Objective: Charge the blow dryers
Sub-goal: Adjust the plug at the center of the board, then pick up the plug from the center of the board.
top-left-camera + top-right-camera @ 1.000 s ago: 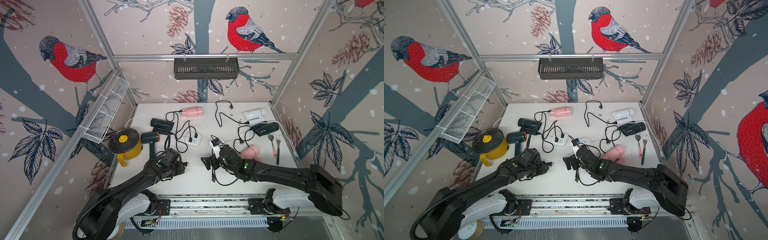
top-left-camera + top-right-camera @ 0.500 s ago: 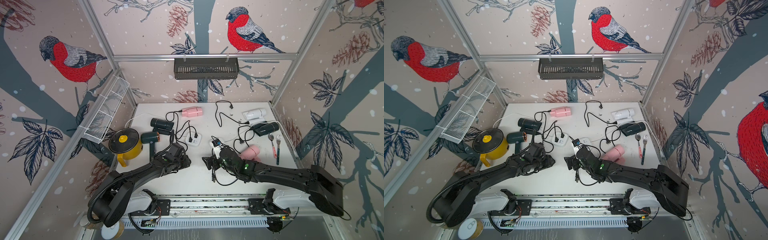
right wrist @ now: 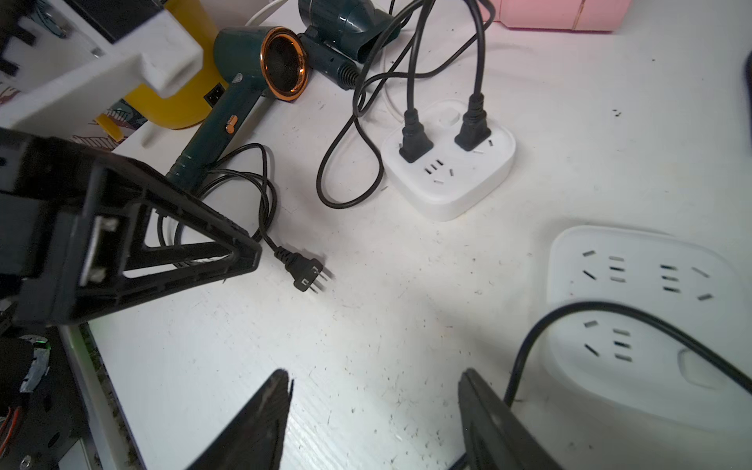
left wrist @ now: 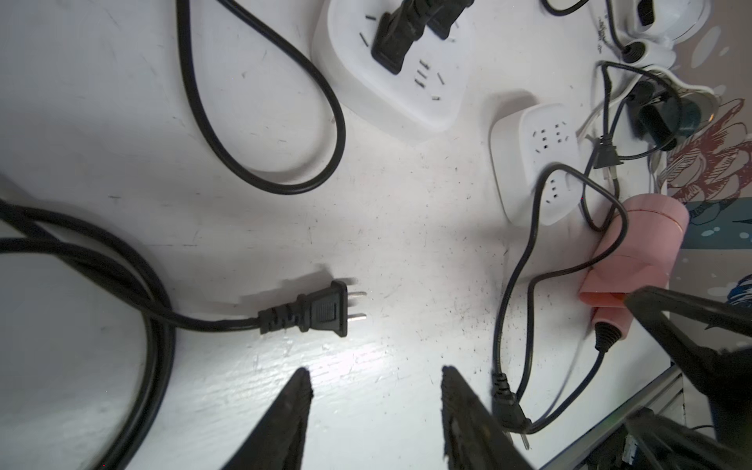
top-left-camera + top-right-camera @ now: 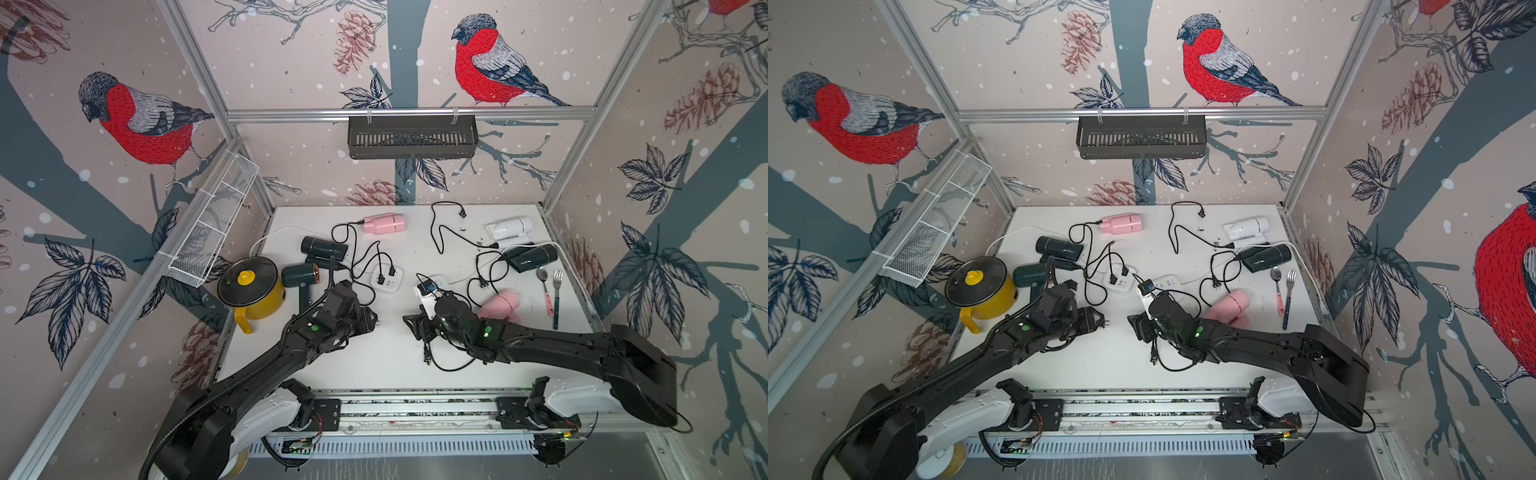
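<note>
High stereo pair looking down, wrist cameras close, sharing tabletop (image 4: 407, 252)

Left gripper (image 4: 375, 369) facing right gripper (image 3: 374, 372), low, jaws apart, empty

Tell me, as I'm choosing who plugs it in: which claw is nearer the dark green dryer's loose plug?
Left. The plug lies just ahead of the open left claw; the right claw, also open, faces it from farther off across the table.

Partly hidden behind right arm (image 5: 561, 345), both top views: near pink blow dryer (image 5: 500, 305). Cropped by edge, right wrist view: far pink blow dryer (image 3: 561, 14).
</note>
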